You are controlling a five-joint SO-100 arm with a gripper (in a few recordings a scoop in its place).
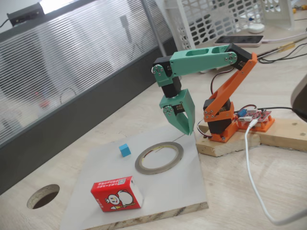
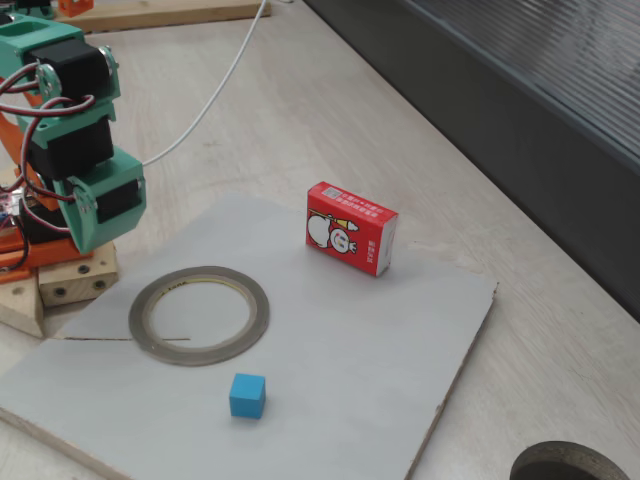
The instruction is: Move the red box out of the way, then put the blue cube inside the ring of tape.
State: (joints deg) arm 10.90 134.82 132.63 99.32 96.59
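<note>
The red box [image 1: 116, 193] [image 2: 350, 228] stands on the grey board near one edge, well apart from the ring. The ring of tape [image 1: 152, 171] [image 2: 200, 352] lies flat in the board's middle with its centre open. A little off the ring's outer edge sits the blue cube [image 1: 125, 150] [image 2: 247, 395], apart from it. My green gripper [image 1: 185, 130] [image 2: 88, 240] hangs pointing down above the board's edge beside the ring, nearest the arm's base. Its fingers meet at the tip and hold nothing.
The grey board [image 1: 182, 191] [image 2: 400, 330] lies on a pale wooden table. A round hole [image 1: 43, 195] [image 2: 570, 465] is cut in the table beyond the board. The arm's wooden base [image 1: 225, 143] and a white cable [image 1: 249, 163] lie beside it. A dark partition runs along one side.
</note>
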